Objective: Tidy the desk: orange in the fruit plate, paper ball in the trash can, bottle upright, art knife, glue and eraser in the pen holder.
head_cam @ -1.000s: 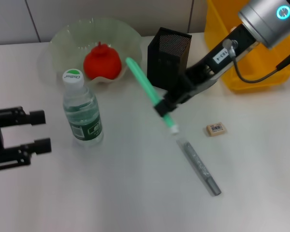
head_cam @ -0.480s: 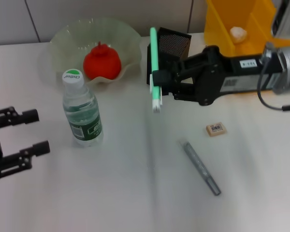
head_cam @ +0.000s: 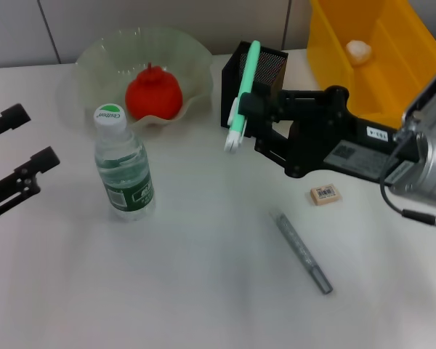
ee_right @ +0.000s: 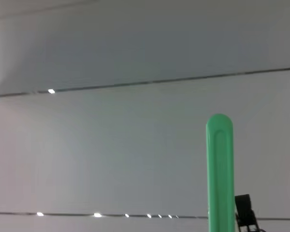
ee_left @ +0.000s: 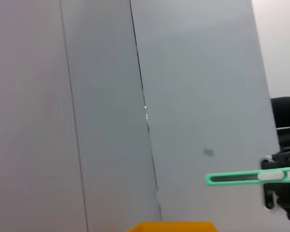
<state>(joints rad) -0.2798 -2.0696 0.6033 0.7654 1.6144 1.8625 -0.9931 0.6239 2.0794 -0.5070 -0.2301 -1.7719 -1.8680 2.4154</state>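
I am clamping my right gripper [head_cam: 245, 120] on the green art knife [head_cam: 243, 94], holding it near-upright so its tip can drop into the pen holder [head_cam: 265, 69] just behind; my left gripper [head_cam: 18, 153] is idling open.

Orange [head_cam: 153, 92] in fruit plate [head_cam: 102, 54]; bottle [head_cam: 123, 165] before it, pen holder [head_cam: 254, 83] right

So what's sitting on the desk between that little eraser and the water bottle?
In the head view, only bare desk lies between the eraser and the bottle; the grey pen lies nearer, below that line.
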